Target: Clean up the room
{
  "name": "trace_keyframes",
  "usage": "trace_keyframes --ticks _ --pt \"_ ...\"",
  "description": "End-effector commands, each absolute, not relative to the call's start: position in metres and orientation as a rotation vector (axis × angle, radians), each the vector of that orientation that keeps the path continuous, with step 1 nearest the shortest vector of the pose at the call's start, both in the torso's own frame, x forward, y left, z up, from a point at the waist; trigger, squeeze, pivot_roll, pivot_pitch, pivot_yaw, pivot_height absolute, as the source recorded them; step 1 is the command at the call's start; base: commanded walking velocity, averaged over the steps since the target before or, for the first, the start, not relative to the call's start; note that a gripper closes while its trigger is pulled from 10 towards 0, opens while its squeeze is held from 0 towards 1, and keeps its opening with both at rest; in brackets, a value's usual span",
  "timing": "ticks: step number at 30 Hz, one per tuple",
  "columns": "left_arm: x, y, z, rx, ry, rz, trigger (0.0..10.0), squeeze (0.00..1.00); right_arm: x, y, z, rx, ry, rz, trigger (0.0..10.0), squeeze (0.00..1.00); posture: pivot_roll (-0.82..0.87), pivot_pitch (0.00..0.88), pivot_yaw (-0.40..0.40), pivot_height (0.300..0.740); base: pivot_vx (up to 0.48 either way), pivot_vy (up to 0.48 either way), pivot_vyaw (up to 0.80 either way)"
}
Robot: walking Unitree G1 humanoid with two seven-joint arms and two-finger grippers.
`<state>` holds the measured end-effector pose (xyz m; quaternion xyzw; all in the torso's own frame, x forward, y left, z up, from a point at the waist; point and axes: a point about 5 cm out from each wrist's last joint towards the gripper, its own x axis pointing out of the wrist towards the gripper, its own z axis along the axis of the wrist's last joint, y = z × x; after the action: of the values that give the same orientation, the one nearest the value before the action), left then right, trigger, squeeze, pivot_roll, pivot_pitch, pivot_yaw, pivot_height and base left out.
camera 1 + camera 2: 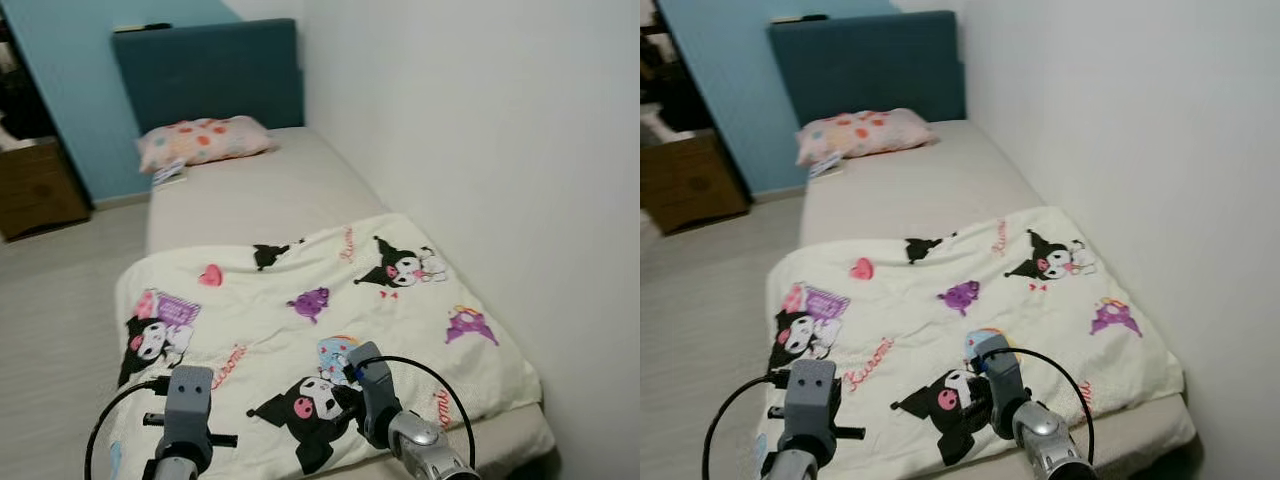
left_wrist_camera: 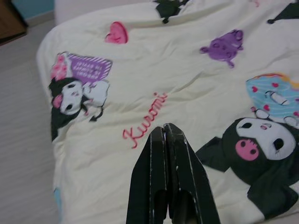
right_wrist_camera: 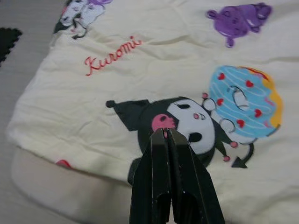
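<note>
- One single bed (image 1: 260, 195) filled the scene before you, its long right side pushed against a plain white wall (image 1: 480, 150) and its head at a dark teal headboard (image 1: 210, 70).
- Behind the headboard the wall was painted light blue (image 1: 70, 90), and a brown wooden cabinet (image 1: 35, 185) stood on the pale floor (image 1: 50, 300) to the left.
- A cream blanket (image 1: 320, 330) printed with black cartoon characters, purple figures and pink hearts lay spread flat over the near half of the mattress, its left edge hanging over the bed's side.
- A spotted pink pillow (image 1: 200, 142) sat at the head of the bed, with a small flat item just beside it that you could not identify.
- Your left gripper (image 2: 164, 133) hung over the blanket's near left part, fingers pressed together with nothing between them.
- Your right gripper (image 3: 166, 135) hovered above the black character print near the foot edge, likewise clenched on nothing.
- Black cables looped from both wrists.
</note>
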<state>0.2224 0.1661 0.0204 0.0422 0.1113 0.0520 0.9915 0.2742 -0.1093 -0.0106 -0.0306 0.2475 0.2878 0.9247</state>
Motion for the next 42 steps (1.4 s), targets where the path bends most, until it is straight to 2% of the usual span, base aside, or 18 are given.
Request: trace_keyframes --ticks 1,30,42 --pt "0.2198 0.1696 0.0181 0.084 0.231 0.118 10.0 0.0 0.2703 -0.1079 -0.0141 -0.067 0.518 0.59 10.0 0.0 -0.07 0.0 0.008 0.74 0.0 0.0 0.0" --pt "0.221 0.1663 0.0168 0.093 0.236 0.103 10.0 0.0 0.2698 -0.1067 -0.0134 -0.144 0.492 0.612 10.0 0.0 -0.07 0.0 0.009 0.74 0.0 0.0 0.0" --pt "0.2214 0.1655 0.017 0.093 0.234 0.096 10.0 0.0 0.2671 -0.1018 -0.0131 -0.139 0.48 0.659 10.0 0.0 -0.07 0.0 0.012 0.74 0.0 0.0 0.8"
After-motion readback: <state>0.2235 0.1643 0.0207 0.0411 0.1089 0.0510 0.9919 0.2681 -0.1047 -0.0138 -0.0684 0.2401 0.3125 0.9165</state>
